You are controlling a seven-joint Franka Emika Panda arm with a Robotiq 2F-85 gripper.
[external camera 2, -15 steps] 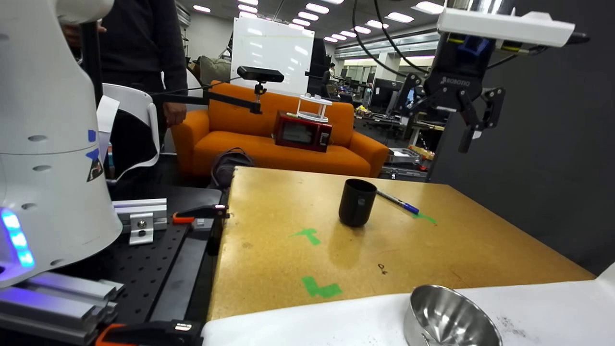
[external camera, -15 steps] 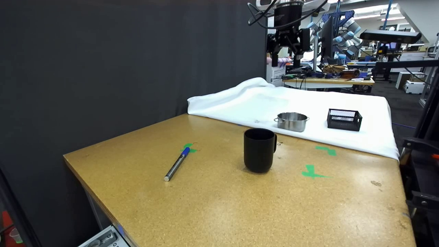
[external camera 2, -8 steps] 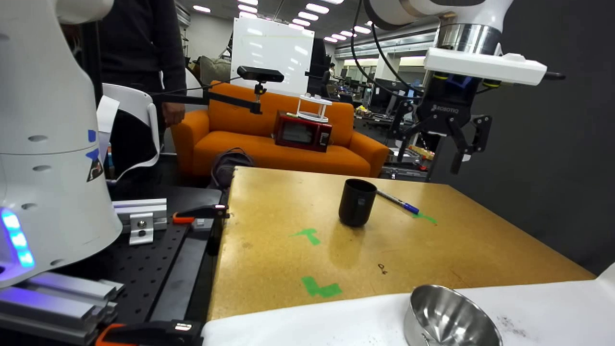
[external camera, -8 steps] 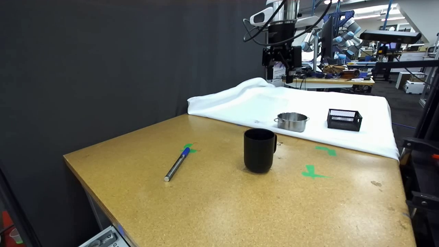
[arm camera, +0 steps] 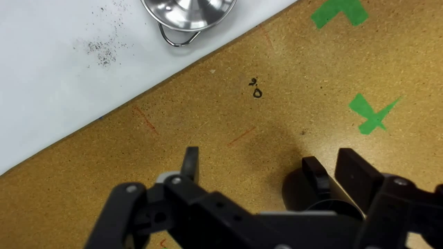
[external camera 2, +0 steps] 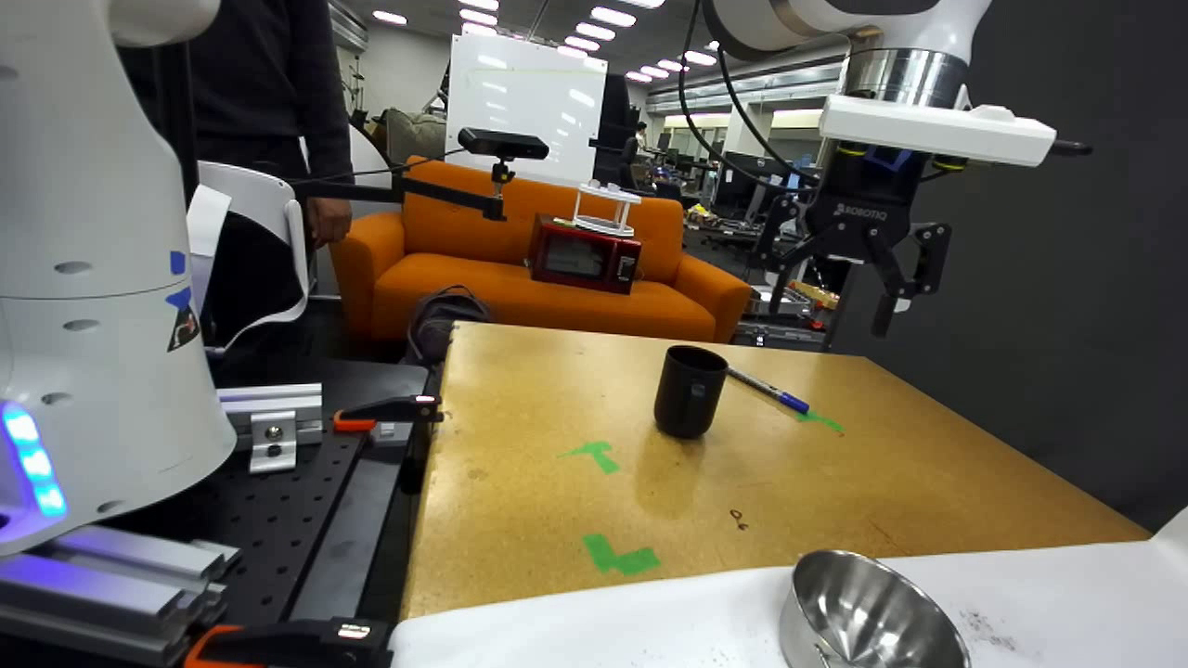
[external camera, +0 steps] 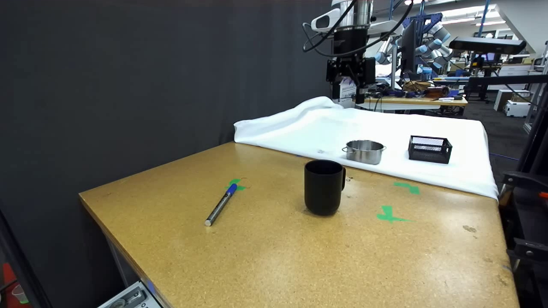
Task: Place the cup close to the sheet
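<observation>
Cup [external camera: 323, 192]: stood on the bare part of the bench [external camera: 265, 265], well in from its edges; apart from the sheet [external camera: 376, 126], so the placing is judged not yet done.
Cup, at risk: could be tipped or shoved if the jaws are lowered onto its rim or its handle [external camera: 343, 178]; in the wrist view it is partly covered by the jaws, and black against black is easily misjudged.
Cup, once carried: the metal dish [external camera: 364, 152] could be struck, or the sheet dragged, if the border is overshot.
Cup, long axis: set vertical, mouth turned up.
Handle: pointed towards the sheet-covered end of the bench.
Marker [external camera: 221, 205]: laid near the cup, on the side of the bench edge along the dark backdrop [external camera: 162, 85].
Jaws: spread wide, nothing grasped, poised above the bench and well clear of the cup.
Sheet: draped over one end of the bench, bunched at the backdrop corner.
</observation>
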